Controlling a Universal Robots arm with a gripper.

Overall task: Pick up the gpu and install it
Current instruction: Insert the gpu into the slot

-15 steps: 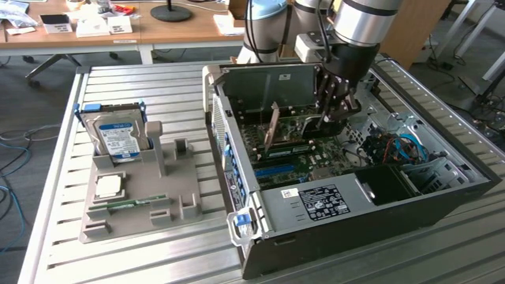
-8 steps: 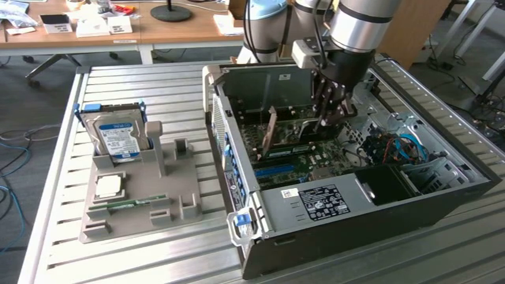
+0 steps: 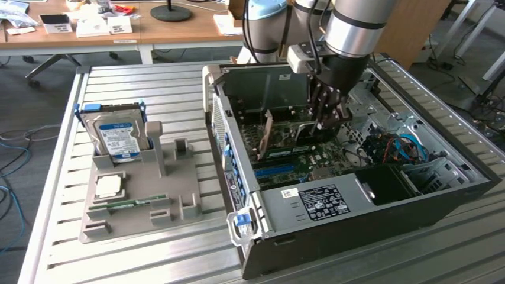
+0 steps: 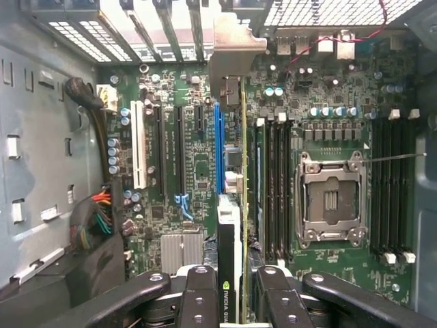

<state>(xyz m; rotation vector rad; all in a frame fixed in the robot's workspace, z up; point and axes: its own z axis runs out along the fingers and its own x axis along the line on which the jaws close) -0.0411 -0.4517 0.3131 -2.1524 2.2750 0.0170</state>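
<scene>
My gripper reaches down inside the open computer case, over the motherboard. In the wrist view the gripper is shut on the gpu, a thin dark card seen edge-on, with one black finger on each side of it. The card's silver bracket points toward the rear slot openings of the case. The card stands upright right beside the blue expansion slot. Whether its edge sits in a slot I cannot tell. In the exterior view the gpu stands on edge just beside the gripper.
On the slatted table a grey holder carries a blue-labelled hard drive, a processor chip and a green memory stick. Inside the case are the power supply, an empty processor socket, memory slots and cable bundles.
</scene>
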